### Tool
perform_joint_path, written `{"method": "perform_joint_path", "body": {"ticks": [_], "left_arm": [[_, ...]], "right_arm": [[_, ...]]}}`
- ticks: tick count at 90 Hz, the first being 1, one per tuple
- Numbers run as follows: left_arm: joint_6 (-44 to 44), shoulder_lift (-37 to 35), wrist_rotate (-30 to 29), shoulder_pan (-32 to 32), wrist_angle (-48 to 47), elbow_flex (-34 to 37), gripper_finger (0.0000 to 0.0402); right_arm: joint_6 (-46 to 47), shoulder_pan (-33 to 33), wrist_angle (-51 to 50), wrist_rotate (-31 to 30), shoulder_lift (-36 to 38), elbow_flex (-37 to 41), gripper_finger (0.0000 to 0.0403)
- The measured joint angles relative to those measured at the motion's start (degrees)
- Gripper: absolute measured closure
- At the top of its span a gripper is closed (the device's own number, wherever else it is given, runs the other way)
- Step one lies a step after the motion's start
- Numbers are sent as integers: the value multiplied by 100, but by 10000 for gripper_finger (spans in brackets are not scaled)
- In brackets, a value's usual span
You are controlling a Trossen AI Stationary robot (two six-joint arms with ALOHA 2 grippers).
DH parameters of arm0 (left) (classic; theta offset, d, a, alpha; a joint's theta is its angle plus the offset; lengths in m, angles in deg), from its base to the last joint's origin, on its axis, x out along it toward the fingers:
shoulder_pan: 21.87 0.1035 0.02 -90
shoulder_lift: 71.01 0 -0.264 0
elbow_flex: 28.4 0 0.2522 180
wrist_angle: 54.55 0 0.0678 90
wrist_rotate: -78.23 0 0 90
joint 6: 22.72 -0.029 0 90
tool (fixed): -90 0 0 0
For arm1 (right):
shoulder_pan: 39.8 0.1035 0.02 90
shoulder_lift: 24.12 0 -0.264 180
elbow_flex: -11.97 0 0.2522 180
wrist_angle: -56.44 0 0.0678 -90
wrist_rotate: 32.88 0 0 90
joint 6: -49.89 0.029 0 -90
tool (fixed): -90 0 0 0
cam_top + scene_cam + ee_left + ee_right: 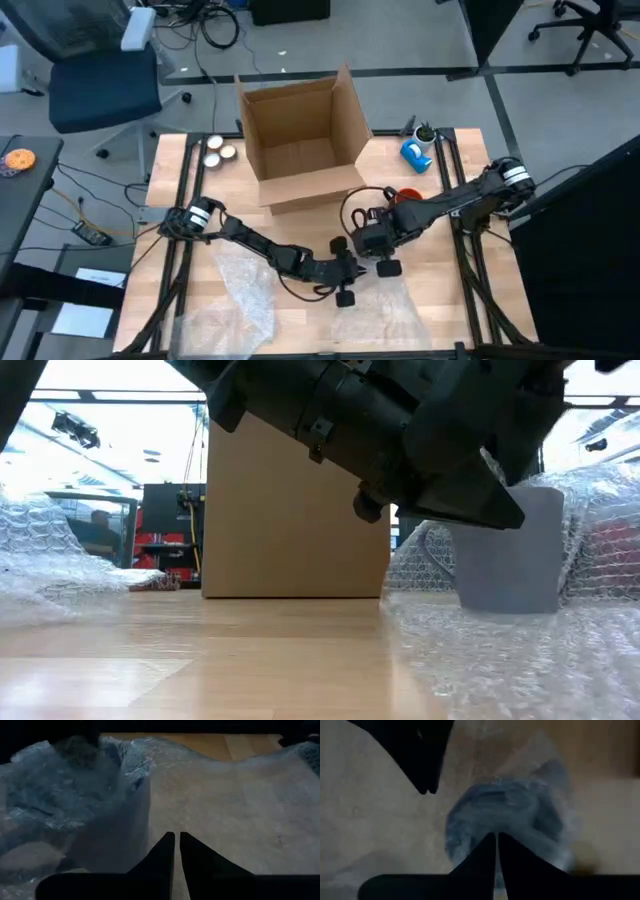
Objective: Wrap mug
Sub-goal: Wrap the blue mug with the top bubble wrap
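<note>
A grey-blue mug (515,555) stands upright on a sheet of bubble wrap (500,650), its handle (436,560) toward the box. Wrap rises behind it (600,520) and lies over it in the right wrist view (510,815). In the high view both grippers hide the mug. My left gripper (175,837) is shut low beside the mug (110,835), over the sheet (240,805). Just above the wrapped mug, my right gripper (496,837) is shut as well. The two grippers meet near the table's middle (360,255). My left gripper has its shut fingertips right beside a raised fold of the bubble wrap (147,820); I cannot tell whether it pinches it. My right gripper points down at the wrap over the mug's top (495,820); whether it touches or holds the wrap cannot be told.
An open cardboard box (300,140) stands at the far middle. A second bubble wrap sheet (240,295) lies near left. A red thing (410,194) and a blue thing (416,153) sit far right, two round things (216,150) far left.
</note>
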Motion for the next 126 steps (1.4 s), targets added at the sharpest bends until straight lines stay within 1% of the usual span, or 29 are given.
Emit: {"method": "perform_joint_path", "body": {"ticks": [6,16,28,44,53,63,71,79,87,94,100,113,126], "left_arm": [[-197,0,0,-9,4,0,386],[-438,-20,-6,-72,-35,-17,386],[-873,-94,-38,-202,-539,-319,386],[-1483,-153,-604,-442,-1700,-1025,386],[-1727,-151,-938,-546,-2326,-1391,386],[-1780,-157,-1253,-631,-2792,-1613,386],[-1754,-157,-1377,-685,-2934,-1651,386],[-1671,-157,-1388,-725,-2960,-1607,386],[-1539,-157,-1386,-769,-3228,-1592,386],[-1434,-153,-1394,-795,-3374,-1591,386],[-1426,-153,-1411,-824,-3388,-1591,386],[-1408,-153,-1412,-835,-3406,-1591,386],[-1406,-153,-1416,-834,-3382,-1591,386]], "right_arm": [[111,191,-162,-142,2,-237,403],[275,587,-62,-192,7,-419,403],[675,1158,2,-188,2,-413,403],[1528,1904,-55,-180,0,-399,403],[2212,2290,-285,-29,-1,-399,403],[2991,2715,-532,129,-2,-399,398],[3610,2988,-624,200,-4,-367,385],[4100,3203,-582,305,-7,-160,360],[4432,3404,-356,411,-7,248,329],[4578,3555,-20,466,-9,688,303],[4581,3663,509,474,-9,1089,286],[4580,3624,1372,564,-13,1792,268],[4428,3263,1892,566,-13,2032,264]]}}
